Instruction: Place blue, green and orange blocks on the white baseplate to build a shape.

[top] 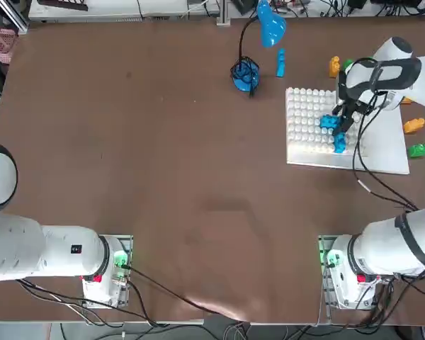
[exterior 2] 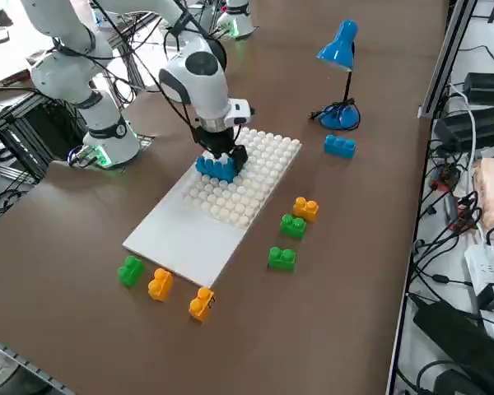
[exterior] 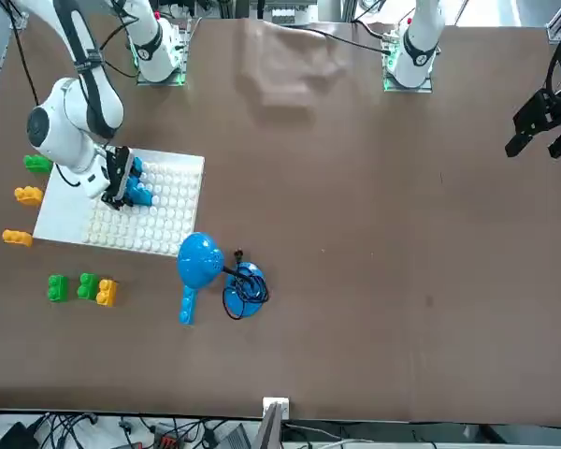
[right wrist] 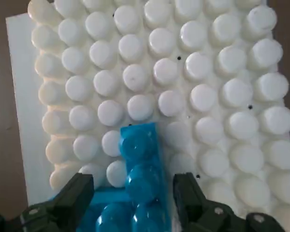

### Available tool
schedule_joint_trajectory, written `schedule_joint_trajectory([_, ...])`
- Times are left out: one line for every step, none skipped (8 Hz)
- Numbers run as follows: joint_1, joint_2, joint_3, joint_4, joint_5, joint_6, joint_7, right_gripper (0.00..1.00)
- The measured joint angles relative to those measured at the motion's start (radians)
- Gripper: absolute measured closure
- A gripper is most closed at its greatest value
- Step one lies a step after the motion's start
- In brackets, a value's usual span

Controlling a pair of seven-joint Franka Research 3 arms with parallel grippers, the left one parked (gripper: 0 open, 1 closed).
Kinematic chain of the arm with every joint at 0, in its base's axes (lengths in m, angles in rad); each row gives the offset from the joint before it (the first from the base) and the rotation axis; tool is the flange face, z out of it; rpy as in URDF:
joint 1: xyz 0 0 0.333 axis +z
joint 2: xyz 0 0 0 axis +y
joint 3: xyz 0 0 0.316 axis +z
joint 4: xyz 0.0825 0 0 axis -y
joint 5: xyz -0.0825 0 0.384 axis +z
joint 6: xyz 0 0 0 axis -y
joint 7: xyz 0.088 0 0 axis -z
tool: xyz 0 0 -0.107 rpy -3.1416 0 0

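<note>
Where glossy blue plastic bricks sit on studded white rectangular baseplate, right gripper hovering — fingers spread wide, straddling bricks, gripping nothing.

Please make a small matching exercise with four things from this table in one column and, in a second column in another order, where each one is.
Things:
1. right gripper
2. blue bricks
3. lone blue brick
4. blue lamp

Places:
A. on the table beside the lamp base
B. open, just above the blue bricks
C. on the studded part of the white baseplate
D. standing beyond the baseplate

Pairs: 1-B, 2-C, 3-A, 4-D
</note>
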Motion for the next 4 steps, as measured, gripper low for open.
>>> schedule_joint_trajectory([0.0, -0.014, 0.0, 0.021, 0.001, -0.027, 0.002, 0.0])
schedule_joint_trajectory([0.0, -0.027, 0.0, 0.038, 0.003, -0.056, 0.007, 0.0])
schedule_joint_trajectory([0.0, -0.04, 0.0, 0.048, 0.012, -0.084, 0.029, 0.0])
schedule_joint_trajectory([0.0, -0.054, 0.0, 0.051, 0.019, -0.109, 0.079, 0.0])
